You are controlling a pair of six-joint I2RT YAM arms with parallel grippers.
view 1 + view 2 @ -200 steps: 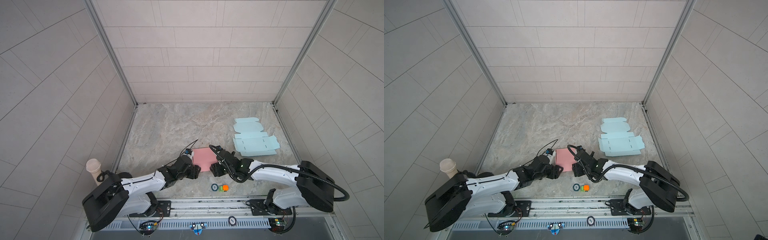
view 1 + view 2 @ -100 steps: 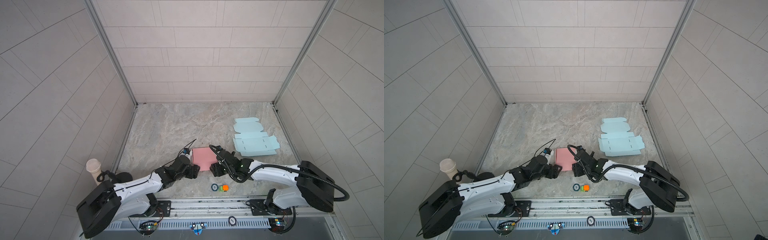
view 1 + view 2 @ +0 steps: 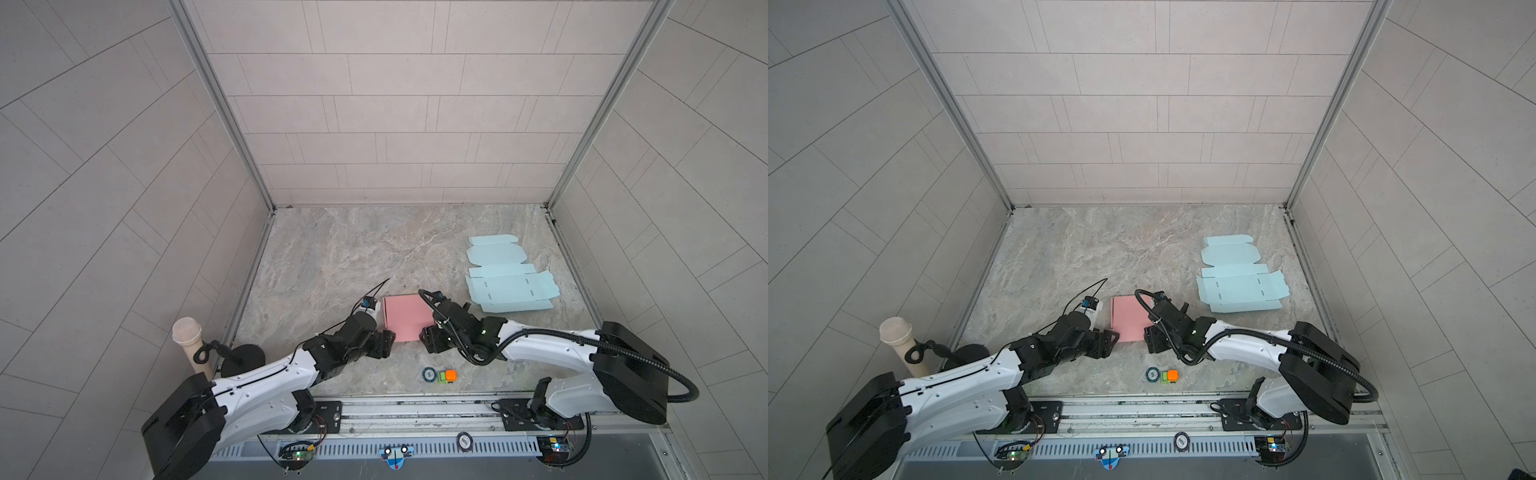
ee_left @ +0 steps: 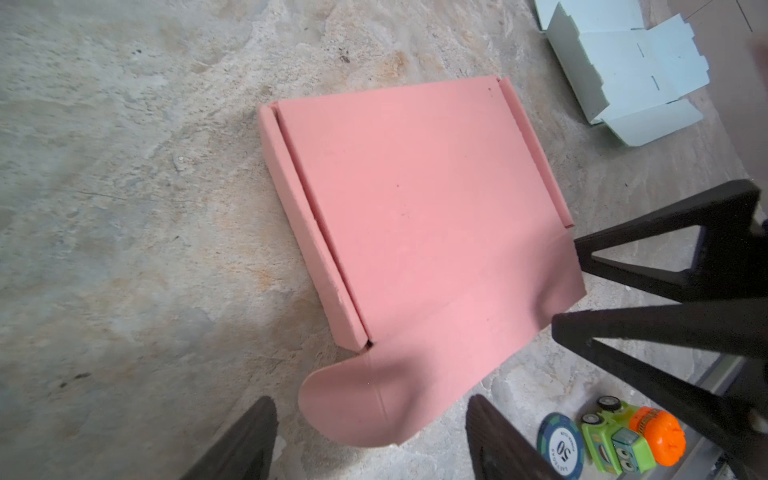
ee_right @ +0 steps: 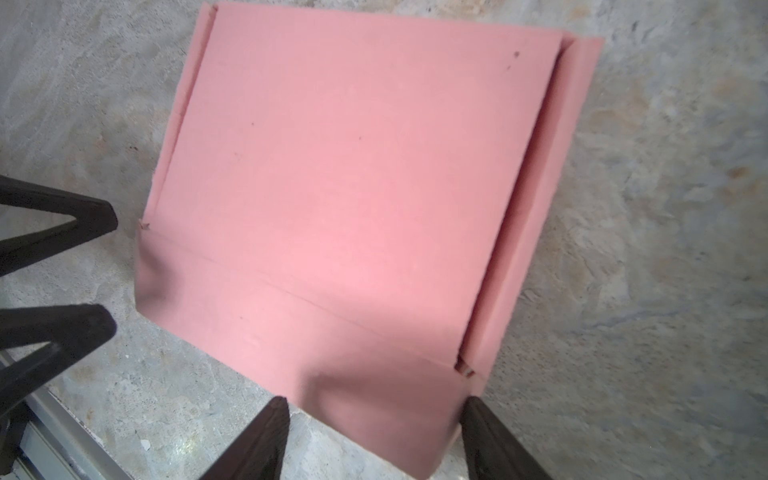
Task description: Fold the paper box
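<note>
The pink paper box (image 3: pixel 405 316) (image 3: pixel 1128 318) lies flat and partly folded near the table's front middle. Its front flap still lies out towards me, with a rounded tab at the left corner (image 4: pixel 357 407). My left gripper (image 3: pixel 386 345) (image 4: pixel 372 419) is open at the near left corner, and the tab sits between its fingers with gaps on both sides. My right gripper (image 3: pixel 428 343) (image 5: pixel 376 415) is open at the near right corner. The flap's buckled corner (image 5: pixel 395 395) lies between its fingers, and one fingertip (image 5: pixel 473 411) is at the flap's edge.
Flat light-blue box blanks (image 3: pixel 507 286) lie at the back right. A poker chip (image 3: pixel 429 375) and a green-orange toy car (image 3: pixel 446 376) sit nearer me than the grippers, at the front edge. A microphone (image 3: pixel 189 345) stands at the left wall.
The left arm's base and upper link have swung slightly left and down, while its gripper stays at the box's near left corner. The right arm and the box look unchanged.
</note>
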